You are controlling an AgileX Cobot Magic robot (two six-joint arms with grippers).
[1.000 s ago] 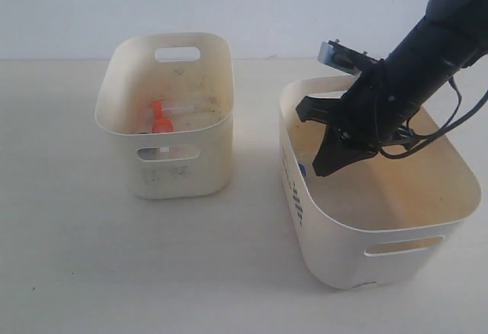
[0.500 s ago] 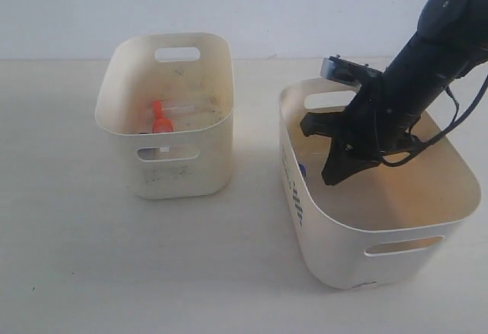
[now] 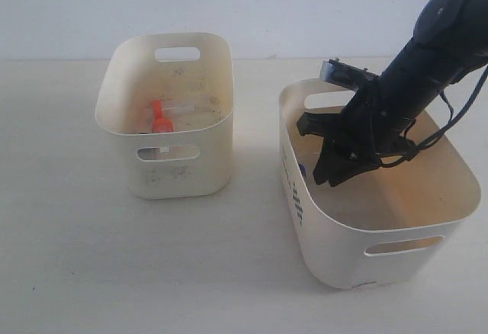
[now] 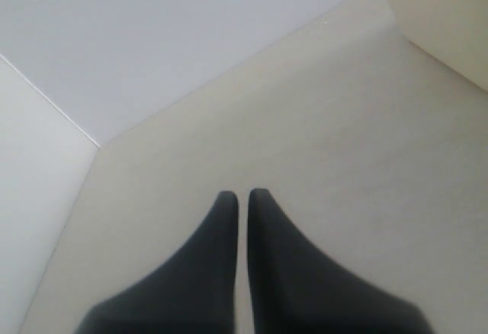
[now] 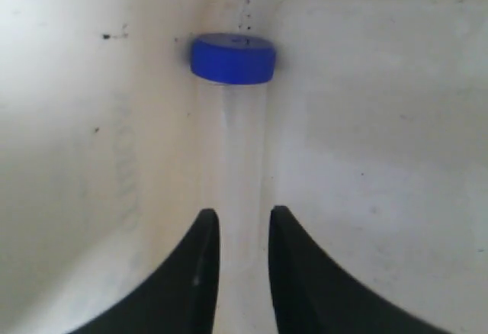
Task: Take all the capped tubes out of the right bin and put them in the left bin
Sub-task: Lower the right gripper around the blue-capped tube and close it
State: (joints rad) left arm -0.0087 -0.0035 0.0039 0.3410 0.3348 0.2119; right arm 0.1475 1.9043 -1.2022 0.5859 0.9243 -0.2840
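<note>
The right bin (image 3: 396, 223) holds a clear capped tube with a blue cap (image 5: 232, 58), which lies on the floor against the wall; its cap also shows (image 3: 303, 171). My right gripper (image 5: 242, 213) is down inside this bin (image 3: 324, 175). It is open, one finger on each side of the tube's clear body (image 5: 242, 143). The left bin (image 3: 114, 124) contains an orange-capped tube (image 3: 158, 117) and what looks like another clear tube beside it. My left gripper (image 4: 242, 194) is shut and empty above bare table, out of the exterior view.
The two cream tubs stand a hand's width apart on a pale table (image 3: 76, 258) with a white wall behind. A cream tub's wall (image 4: 450, 21) edges the left wrist view. The right arm's cable (image 3: 450, 117) hangs over the right bin.
The right gripper's jaws have parted from shut. The arm dipped a little toward the blue-capped tube. The tubes in the left bin have not moved.
</note>
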